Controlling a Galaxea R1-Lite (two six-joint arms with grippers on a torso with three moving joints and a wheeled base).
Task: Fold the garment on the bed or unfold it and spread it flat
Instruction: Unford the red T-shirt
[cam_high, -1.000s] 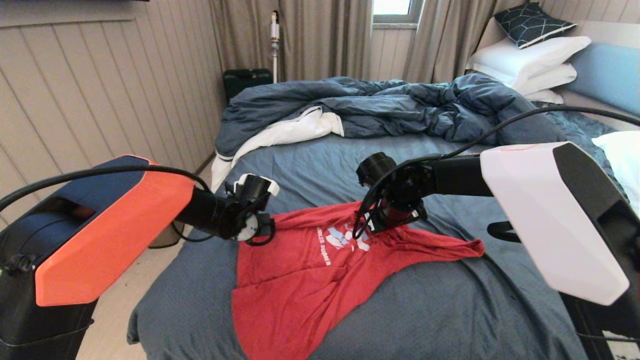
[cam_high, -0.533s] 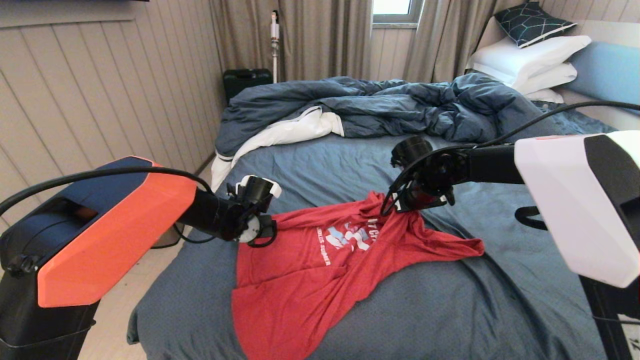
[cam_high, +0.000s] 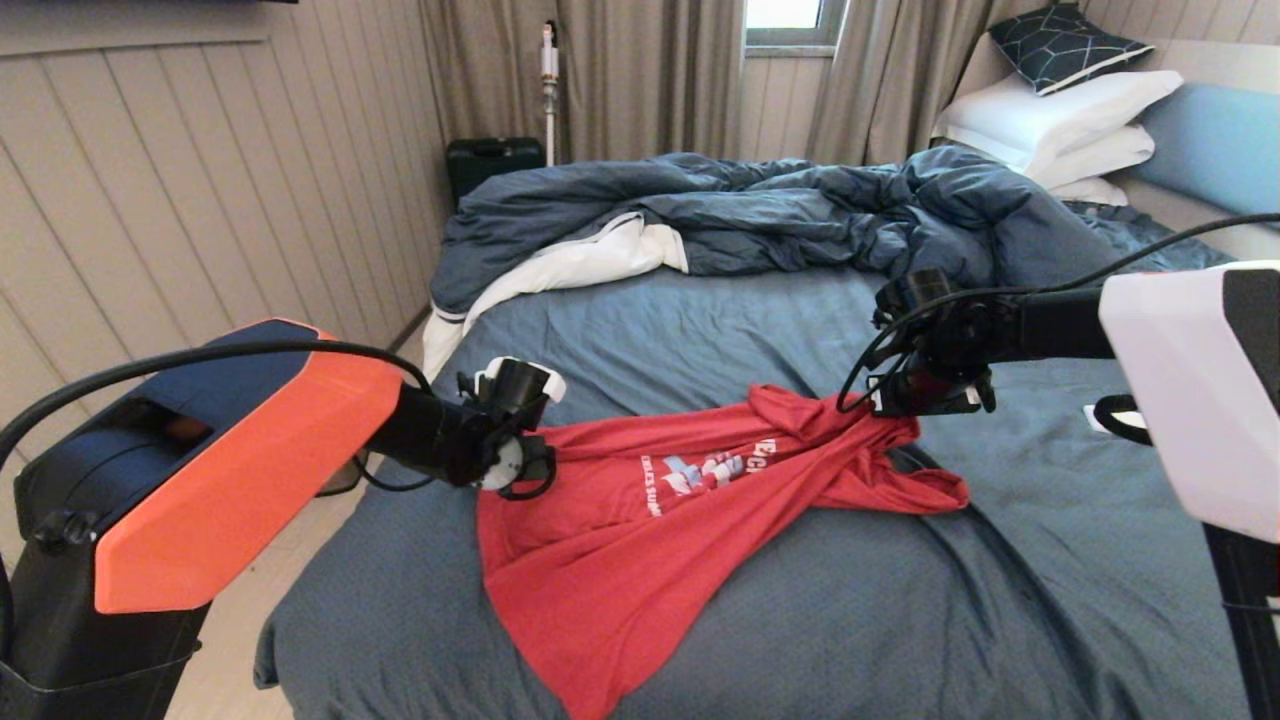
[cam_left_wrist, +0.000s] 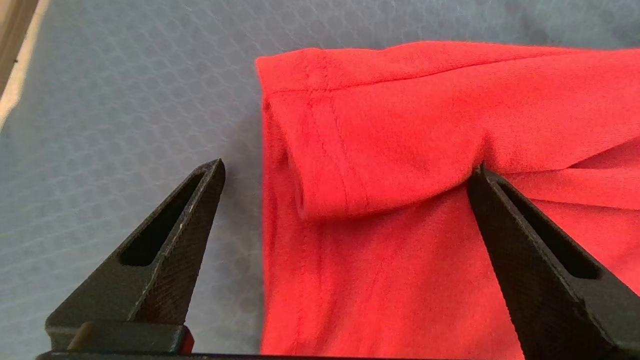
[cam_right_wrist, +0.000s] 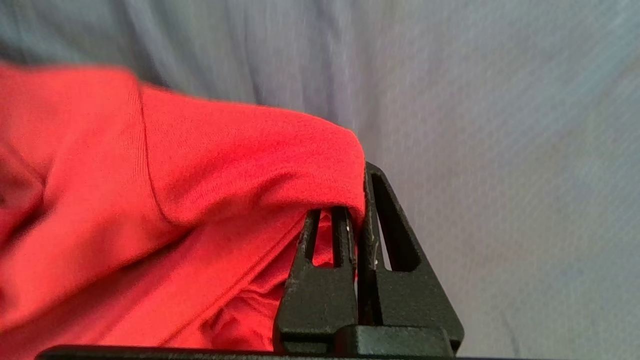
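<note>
The red garment (cam_high: 620, 540) with a white and light-blue chest print lies crumpled on the slate-blue bed (cam_high: 900, 620). My right gripper (cam_high: 905, 408) is shut on a bunched fold of it at the right end and holds that fold just above the sheet. In the right wrist view, red cloth (cam_right_wrist: 240, 160) drapes over the closed fingertips (cam_right_wrist: 361, 200). My left gripper (cam_high: 520, 470) hovers open over the garment's left edge. The left wrist view shows a folded sleeve hem (cam_left_wrist: 360, 165) between the wide-apart fingers (cam_left_wrist: 185, 235), not gripped.
A rumpled dark blue duvet (cam_high: 760, 215) with white lining lies across the far half of the bed. White pillows (cam_high: 1060, 125) stack at the far right by the headboard. The bed's left edge drops to the floor (cam_high: 250, 600) beside a panelled wall.
My right gripper has pulled its fold of the garment to the right, stretching the shirt sideways and shifting the print rightward. The left gripper has stayed almost still and open.
</note>
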